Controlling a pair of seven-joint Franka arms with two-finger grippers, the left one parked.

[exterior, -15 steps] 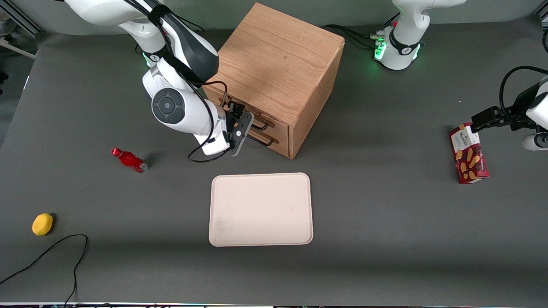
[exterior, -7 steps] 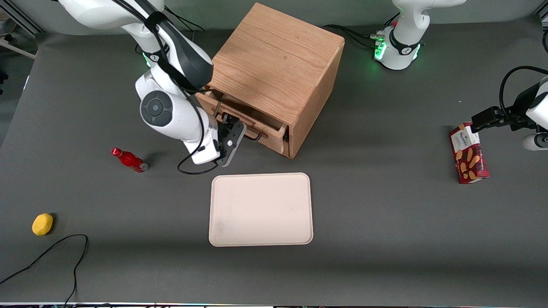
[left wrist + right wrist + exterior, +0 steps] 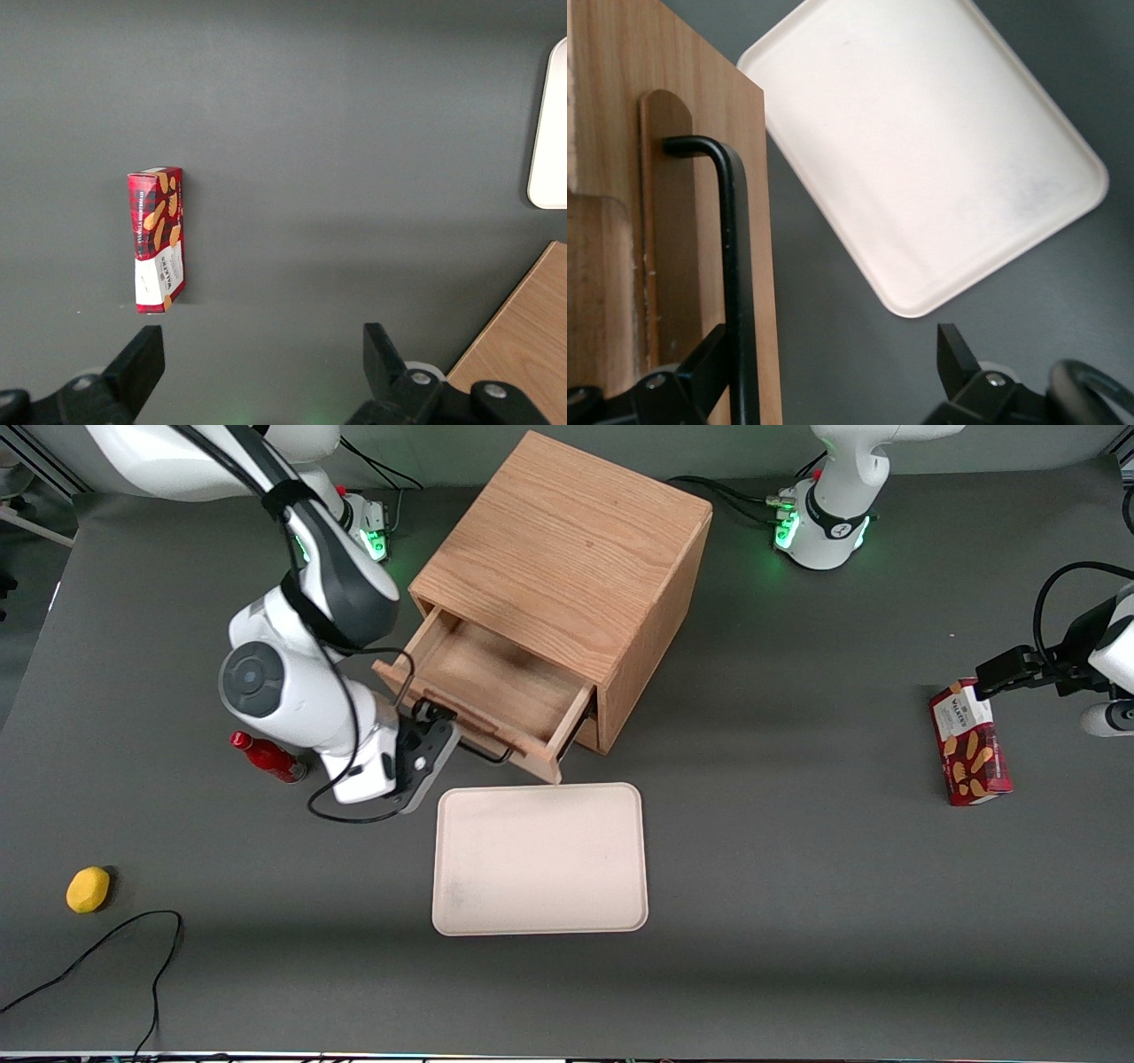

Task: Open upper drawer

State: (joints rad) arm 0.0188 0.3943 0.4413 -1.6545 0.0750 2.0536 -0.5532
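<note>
Oak cabinet (image 3: 576, 558) standing on grey tabletop (image 3: 797, 886), upper drawer (image 3: 483, 691) pulled well out, its bare wooden floor exposed. End effector (image 3: 438, 722) positioned at drawer front, at the black bar handle (image 3: 740, 292); fingers spread wide in wrist view, 1 finger (image 3: 709, 363) touching the handle, the other well apart from it. Not gripping. Cream tray (image 3: 540, 859) just beside drawer front, nearer the camera. Red bottle (image 3: 266, 757) lying beside the working arm. Yellow lemon (image 3: 88, 889) toward working arm's end; biscuit box (image 3: 968, 742) toward parked arm's end.
</note>
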